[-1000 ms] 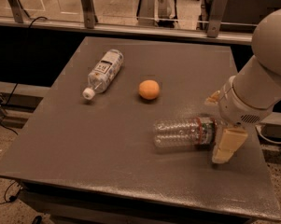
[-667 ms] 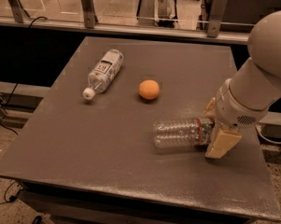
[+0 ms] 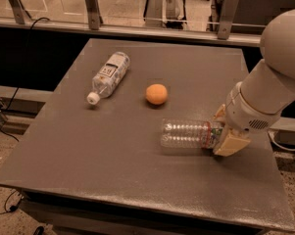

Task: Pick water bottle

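The water bottle (image 3: 186,133) is clear and ribbed, with a red-and-green band near its neck. It lies on its side on the right part of the grey table (image 3: 112,160), its neck pointing right. My gripper (image 3: 218,133) is at the bottle's neck end, low over the table. One finger (image 3: 219,114) is on the far side of the neck and the other finger (image 3: 230,143) is on the near side, pressed against it. The cap is hidden between the fingers.
A shorter bottle with a white label and white cap (image 3: 109,76) lies at the back left. An orange (image 3: 157,94) sits just behind the water bottle. A railing and window run behind the table. The table's right edge is close to the arm.
The near finger has moved in toward the bottle's neck, narrowing the gap between the fingers. The bottle has shifted slightly toward the back of the table.
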### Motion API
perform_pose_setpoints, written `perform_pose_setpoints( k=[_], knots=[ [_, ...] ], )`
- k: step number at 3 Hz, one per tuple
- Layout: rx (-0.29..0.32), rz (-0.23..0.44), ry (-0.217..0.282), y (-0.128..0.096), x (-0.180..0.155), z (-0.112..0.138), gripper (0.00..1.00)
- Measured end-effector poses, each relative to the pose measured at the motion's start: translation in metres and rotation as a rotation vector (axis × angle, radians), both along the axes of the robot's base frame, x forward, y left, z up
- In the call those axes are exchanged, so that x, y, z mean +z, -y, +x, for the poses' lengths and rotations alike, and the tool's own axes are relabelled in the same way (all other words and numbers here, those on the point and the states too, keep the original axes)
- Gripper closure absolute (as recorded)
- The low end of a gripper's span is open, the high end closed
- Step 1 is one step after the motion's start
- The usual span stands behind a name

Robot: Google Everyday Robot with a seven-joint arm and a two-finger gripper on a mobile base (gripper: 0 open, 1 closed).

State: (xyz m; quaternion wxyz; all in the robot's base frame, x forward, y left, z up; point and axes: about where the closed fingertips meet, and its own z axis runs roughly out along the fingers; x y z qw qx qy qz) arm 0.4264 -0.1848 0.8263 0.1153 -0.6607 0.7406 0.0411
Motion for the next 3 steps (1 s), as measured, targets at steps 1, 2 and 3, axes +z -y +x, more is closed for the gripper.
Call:
perform_pose_setpoints(
  k=[1,2,3],
  knots=[
    [-0.013,0.079,-0.016,0.004,0.029,0.0,1.0],
    [-0.004,0.203,-0.008,0.008,0.099,-0.001,1.0],
    [-0.003,0.198,0.006,0.006,0.1,0.002,1.0]
  ],
)
